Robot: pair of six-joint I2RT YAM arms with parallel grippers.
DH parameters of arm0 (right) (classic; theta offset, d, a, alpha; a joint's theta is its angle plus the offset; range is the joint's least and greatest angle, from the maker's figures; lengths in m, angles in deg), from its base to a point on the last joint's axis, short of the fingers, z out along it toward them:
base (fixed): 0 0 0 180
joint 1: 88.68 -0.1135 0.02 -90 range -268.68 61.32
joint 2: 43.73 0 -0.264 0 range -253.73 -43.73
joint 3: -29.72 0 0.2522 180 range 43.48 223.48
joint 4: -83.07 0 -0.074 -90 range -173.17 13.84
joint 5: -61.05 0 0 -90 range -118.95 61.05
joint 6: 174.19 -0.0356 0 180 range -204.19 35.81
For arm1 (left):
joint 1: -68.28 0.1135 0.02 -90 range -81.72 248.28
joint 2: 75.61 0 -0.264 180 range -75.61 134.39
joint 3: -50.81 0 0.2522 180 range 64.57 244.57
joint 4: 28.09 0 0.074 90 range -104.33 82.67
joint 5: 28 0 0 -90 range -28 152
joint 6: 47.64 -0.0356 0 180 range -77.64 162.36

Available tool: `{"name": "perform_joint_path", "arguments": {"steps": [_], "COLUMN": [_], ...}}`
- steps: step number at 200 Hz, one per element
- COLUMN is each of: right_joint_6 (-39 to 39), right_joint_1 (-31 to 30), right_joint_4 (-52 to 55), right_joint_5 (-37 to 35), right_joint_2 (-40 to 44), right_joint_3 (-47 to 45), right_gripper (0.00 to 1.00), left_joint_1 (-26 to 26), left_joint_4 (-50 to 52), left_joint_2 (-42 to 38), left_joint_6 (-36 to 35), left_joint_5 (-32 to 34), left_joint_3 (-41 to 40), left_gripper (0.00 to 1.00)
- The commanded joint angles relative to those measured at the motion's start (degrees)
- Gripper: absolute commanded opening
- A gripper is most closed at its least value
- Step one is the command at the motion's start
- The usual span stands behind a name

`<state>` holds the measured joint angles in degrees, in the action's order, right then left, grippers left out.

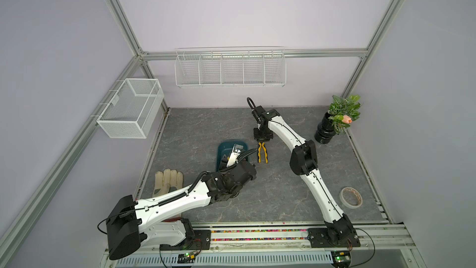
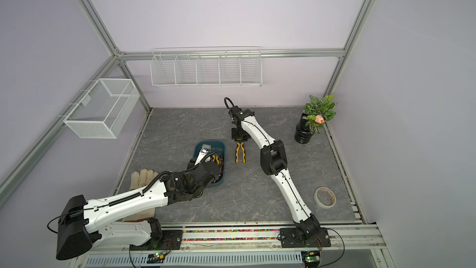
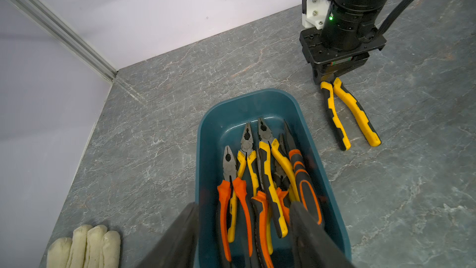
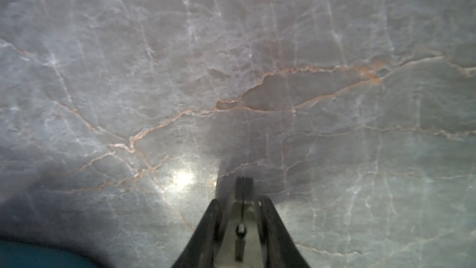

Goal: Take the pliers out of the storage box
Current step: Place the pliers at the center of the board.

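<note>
Closest to you in both top views is the left arm. It fills the lower left of the frame and reaches toward the centre, where the left hand hangs over the storage box. Just right of the box, the yellow-handled pliers lie on the counter. Their handles point to the bottom of the frame and their head sits under the right hand. A pale glove lies at the counter's lower left, a tape roll at lower right, and a potted plant at upper right.

In the left wrist view you see the left hand released, its fingers spread wide above the handles of the other pliers. These lie heaped inside the box, heads pointing away from the hand. The yellow-handled pliers rest flat on the counter outside the box, near it.

The right wrist view shows the right hand flanking the pliers' metal head just above the counter. You cannot tell whether it grips the head or has let go.
</note>
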<state>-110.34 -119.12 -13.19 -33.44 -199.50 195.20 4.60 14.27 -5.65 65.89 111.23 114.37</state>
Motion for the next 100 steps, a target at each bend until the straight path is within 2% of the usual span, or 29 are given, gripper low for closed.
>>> {"name": "perform_joint_path", "arguments": {"steps": [1, 26, 41, 62, 100], "right_joint_6": [0.1, 0.3, 0.7, 2.4, 6.4], "right_joint_1": [0.6, 0.8, 0.9, 0.8, 0.8], "right_joint_4": [1.6, 1.4, 1.2, 0.0, -2.6], "right_joint_5": [-0.1, 0.2, 0.8, 1.3, -0.5], "right_joint_2": [-2.5, -2.6, -2.6, -1.3, 7.3], "right_joint_3": [0.4, 0.5, 0.6, 0.9, 0.7], "right_gripper": [0.39, 0.45, 0.56, 0.65, 0.67], "left_joint_1": [0.4, 0.3, 0.3, 0.3, 0.5], "left_joint_4": [0.6, 0.7, 0.8, 0.9, 1.6], "left_joint_2": [-1.2, -1.3, -1.5, -1.5, -1.5], "left_joint_6": [1.2, 1.3, 1.2, 1.4, 1.4], "left_joint_5": [0.3, 0.5, 0.6, 0.7, 1.3], "left_joint_3": [-0.5, -0.6, -0.6, -0.6, -0.4], "left_gripper": [0.59, 0.59, 0.59, 0.59, 0.59]}}
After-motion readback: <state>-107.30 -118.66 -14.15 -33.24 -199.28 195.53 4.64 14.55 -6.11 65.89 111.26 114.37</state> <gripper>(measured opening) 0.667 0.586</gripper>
